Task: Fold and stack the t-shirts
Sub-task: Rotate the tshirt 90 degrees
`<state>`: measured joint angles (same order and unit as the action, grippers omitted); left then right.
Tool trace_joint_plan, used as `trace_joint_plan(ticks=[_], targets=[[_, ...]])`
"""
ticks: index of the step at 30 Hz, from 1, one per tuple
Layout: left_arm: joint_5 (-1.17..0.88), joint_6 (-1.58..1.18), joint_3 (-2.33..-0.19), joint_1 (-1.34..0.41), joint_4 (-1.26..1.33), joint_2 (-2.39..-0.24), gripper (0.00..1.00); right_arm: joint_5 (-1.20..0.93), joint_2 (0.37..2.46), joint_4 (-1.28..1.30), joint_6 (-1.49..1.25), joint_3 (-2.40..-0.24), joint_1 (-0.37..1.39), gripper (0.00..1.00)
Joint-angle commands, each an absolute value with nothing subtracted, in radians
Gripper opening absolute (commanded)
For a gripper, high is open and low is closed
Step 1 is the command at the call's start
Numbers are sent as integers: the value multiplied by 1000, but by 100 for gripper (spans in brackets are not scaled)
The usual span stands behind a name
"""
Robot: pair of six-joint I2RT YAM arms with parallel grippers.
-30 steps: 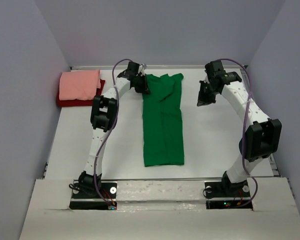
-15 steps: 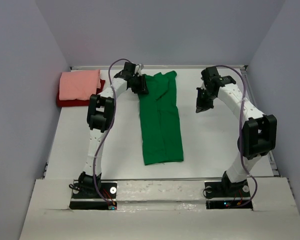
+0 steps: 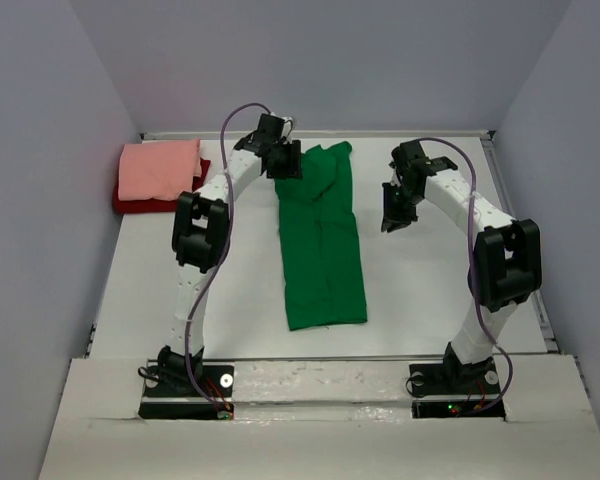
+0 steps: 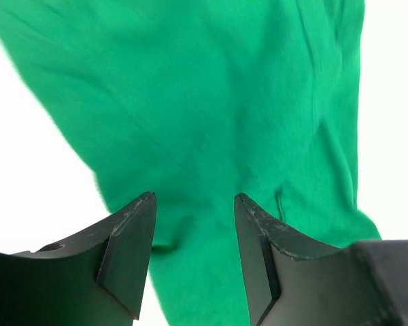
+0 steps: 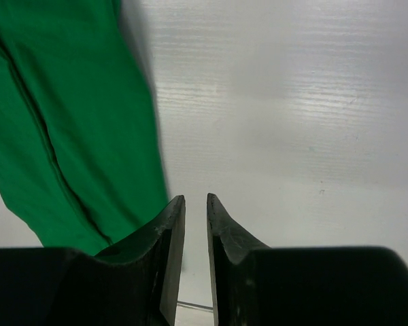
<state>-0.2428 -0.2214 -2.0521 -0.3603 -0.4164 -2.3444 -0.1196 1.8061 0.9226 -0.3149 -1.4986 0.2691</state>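
Green t-shirt (image 3: 323, 240) lies lengthwise on the tabletop (image 3: 430, 280). My left jaws stand apart, empty, over its far left corner. My right jaws, narrowly parted and empty, hang right of it. Pink t-shirt (image 3: 160, 170) tops dark red t-shirt (image 3: 130, 204), left of it.

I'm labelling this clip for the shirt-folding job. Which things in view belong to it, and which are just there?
Job: green t-shirt, salmon-pink t-shirt, dark red t-shirt under the pink one.
Just there: white table, grey walls.

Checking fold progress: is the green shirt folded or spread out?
Folded lengthwise: the green shirt lies as a long narrow strip.
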Motion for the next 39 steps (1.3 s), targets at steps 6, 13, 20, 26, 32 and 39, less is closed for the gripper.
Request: trace_joint_plan(ticks=[6,13,20,26,32,39], targets=[[99,-331,-2019,-391,-531,-2090,59,-244,1683,871,-320,-1407,276,25],[-292,-469,-1398,-456,-439,-1623,55,-389,1452,705,-385,-1050,285,46],[-472,-557,-944,-456,-350,-1312,56,-566,1280,556,-512,-810,285,47],[-514,-583,-704,-456,-307,-1207,56,-620,1235,526,-551,-750,285,48],[-620,-615,-603,-456,-210,-1210,56,-687,1218,422,-643,-684,285,54],[-686,-637,-541,-456,-115,-1264,57,-620,1270,416,-672,-677,285,54]])
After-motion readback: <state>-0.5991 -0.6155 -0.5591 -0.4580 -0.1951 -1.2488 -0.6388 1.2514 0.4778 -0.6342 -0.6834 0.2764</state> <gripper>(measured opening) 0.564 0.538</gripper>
